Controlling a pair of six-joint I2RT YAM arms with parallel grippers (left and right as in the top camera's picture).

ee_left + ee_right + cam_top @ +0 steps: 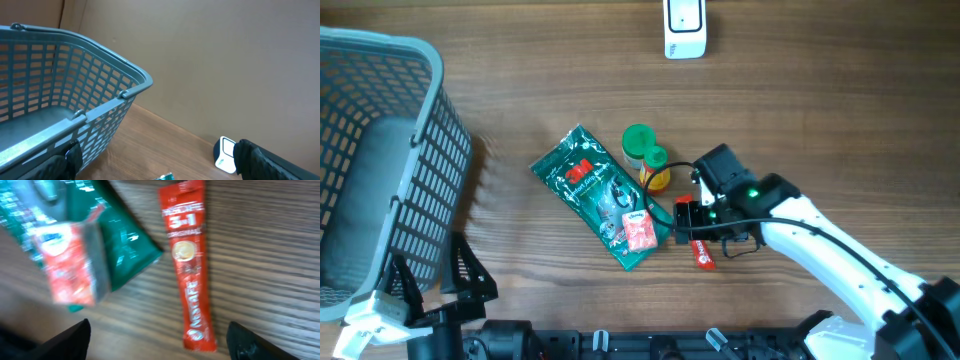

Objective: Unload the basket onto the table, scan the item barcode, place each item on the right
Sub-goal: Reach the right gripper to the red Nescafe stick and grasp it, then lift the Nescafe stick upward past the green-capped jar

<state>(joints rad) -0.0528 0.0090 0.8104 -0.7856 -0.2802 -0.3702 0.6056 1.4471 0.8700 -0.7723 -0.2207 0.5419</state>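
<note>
The red sachet (189,265) lies flat on the tabletop (265,240) below the right claw (160,332), just beside the green pouch (125,245), its long axis crosswise to the line between that claw's spread, empty fingers, whereas the left claw (160,165), also spread, is parked well apart near the basket (100,85).

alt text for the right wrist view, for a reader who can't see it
A red sachet lies flat on a wooden table, just ahead of the open right gripper at the bottom edge. To its left, a small red box rests on a green pouch; the image is blurred.
</note>
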